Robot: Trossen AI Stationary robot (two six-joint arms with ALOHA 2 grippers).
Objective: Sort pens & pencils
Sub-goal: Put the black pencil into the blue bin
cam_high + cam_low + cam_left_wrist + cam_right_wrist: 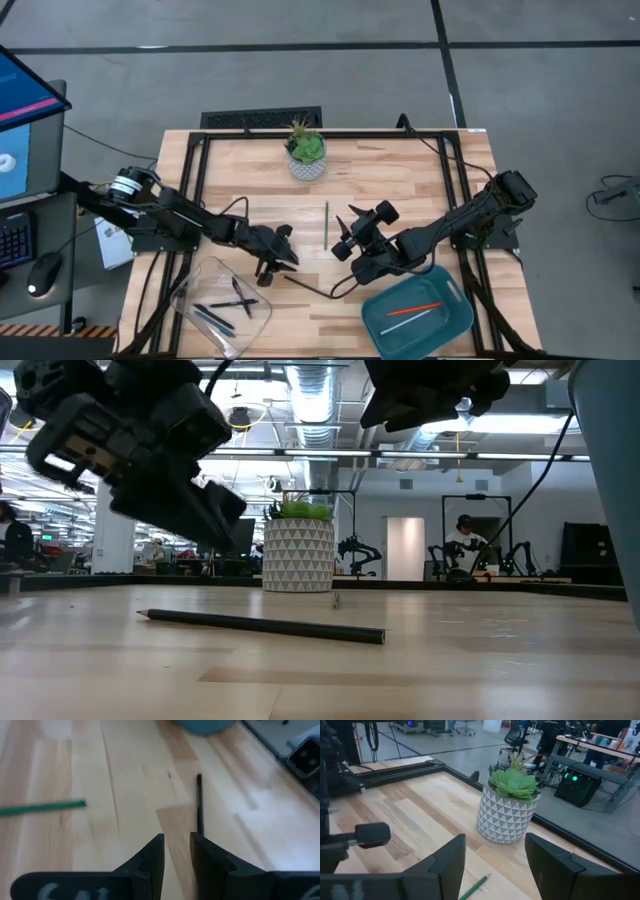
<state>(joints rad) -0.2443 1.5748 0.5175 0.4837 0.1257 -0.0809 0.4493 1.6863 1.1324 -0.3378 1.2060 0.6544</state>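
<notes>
Black pencil: the black pencil (199,805) lies flat on the bare worktop (400,175), lower centre of the high view (308,287), just ahead of the left pincer (176,851).
Key relation: in the left wrist view the pencil's long axis runs straight away from the gap between the fingers, its near end beside the right-hand fingertip; in the low view it lies across the frame (262,624).
Left pincer state: partly parted, nothing between the fingers; it hovers just off the pencil's near end (272,262).
Left arm pose: it reaches in from the left edge of the high view, low over the worktop, pincer pointing toward lower centre.
Nearer arm: the left one appears nearer the black pencil, so this pickup likely falls to it.
Clear tray: the clear tray (190,283) at lower left holds several dark pens (232,300).
Blue tray: the blue tray (458,328) at lower right holds an orange-red stick (415,308) and a pale one beside it.
Green pencil: the green pencil (326,222) lies at mid-worktop, its long axis up-down in the high view, just left of the right pincer (345,236).
Right pincer state: spread wide and empty, aimed toward the plant pot (506,815).
Right arm pose: it comes in from the right edge, raised over the worktop.
</notes>
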